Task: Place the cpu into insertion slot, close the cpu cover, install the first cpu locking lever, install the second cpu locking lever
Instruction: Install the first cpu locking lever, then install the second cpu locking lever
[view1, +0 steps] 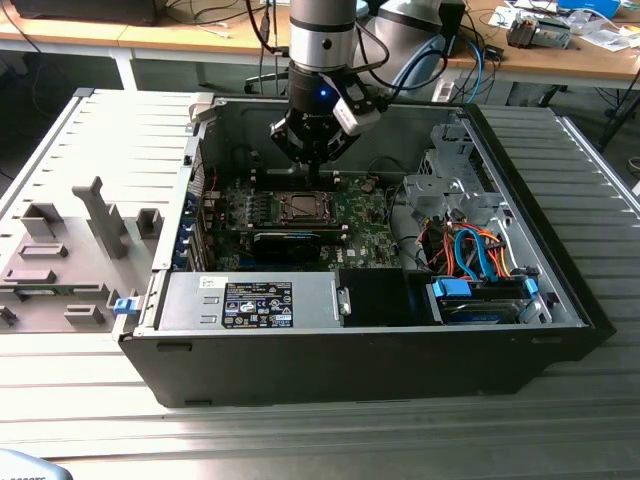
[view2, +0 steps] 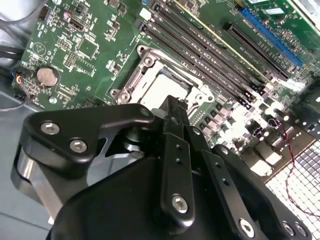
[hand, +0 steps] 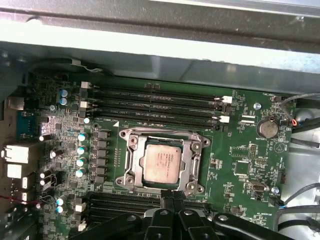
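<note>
The cpu (hand: 161, 162), a pale beige square, lies flat in the insertion slot (hand: 126, 161) on the green board. The cpu cover (hand: 190, 159), a silvery frame with a square window, lies down around the chip. In the second wrist view the cpu (view2: 161, 90) shows pale just beyond my fingertips, with the cover (view2: 201, 94) framing it. My gripper (hand: 173, 194) (view2: 175, 104) hangs just above one edge of the socket, fingers pressed together with nothing between them. In the exterior view the gripper (view1: 312, 172) hovers over the insertion slot (view1: 300, 207) inside the open computer case.
Long black memory slots (hand: 155, 105) run beside the socket, and more (hand: 125, 205) lie on its other side. A coin battery (hand: 267, 128) sits nearby. Case walls (view1: 520, 190), a drive bay with orange and blue cables (view1: 470, 250) and a power supply (view1: 250, 300) surround the board.
</note>
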